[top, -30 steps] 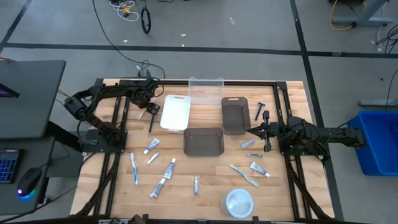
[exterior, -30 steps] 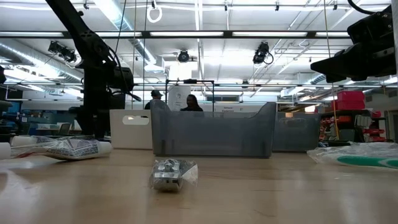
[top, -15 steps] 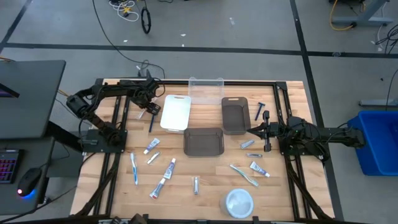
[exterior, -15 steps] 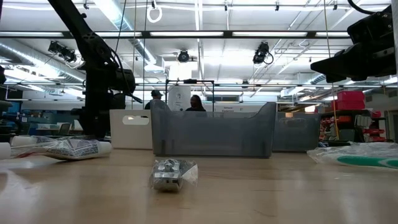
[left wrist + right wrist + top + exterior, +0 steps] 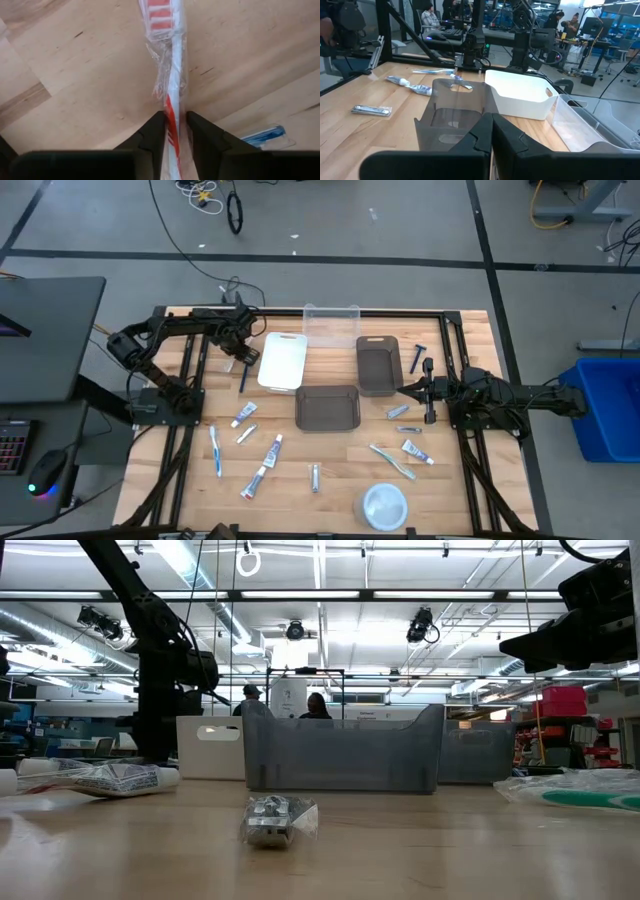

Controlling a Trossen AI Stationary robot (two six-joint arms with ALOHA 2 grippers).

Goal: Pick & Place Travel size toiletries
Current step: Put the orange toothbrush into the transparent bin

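Note:
A red-and-white toothbrush (image 5: 169, 65) in a clear wrapper lies flat on the wooden table near the far left corner. My left gripper (image 5: 175, 122) (image 5: 231, 355) stands over it, pointing down, closing on its handle. My right gripper (image 5: 405, 390) (image 5: 492, 131) hangs level at the right, shut and holding nothing. More toiletries lie loose on the table: toothpaste tubes (image 5: 272, 450), a blue toothbrush (image 5: 216, 450), a silvery tube (image 5: 314, 476) (image 5: 277, 819) and a razor (image 5: 419, 358). My left gripper is closing on the wrapped toothbrush's handle (image 5: 171, 106) with its two fingers, one on each long side. The fingers come from above, pointing down. The toothbrush lies flat on the table, its red-bristled head (image 5: 160, 15) pointing away from the fingers.
A white bin (image 5: 281, 361), a clear bin (image 5: 331, 323) and two dark grey bins (image 5: 328, 420) (image 5: 378, 380) stand mid-table. A round white dish (image 5: 384, 504) sits near the front edge. Another blue wrapped item (image 5: 265, 136) lies close beside the left gripper.

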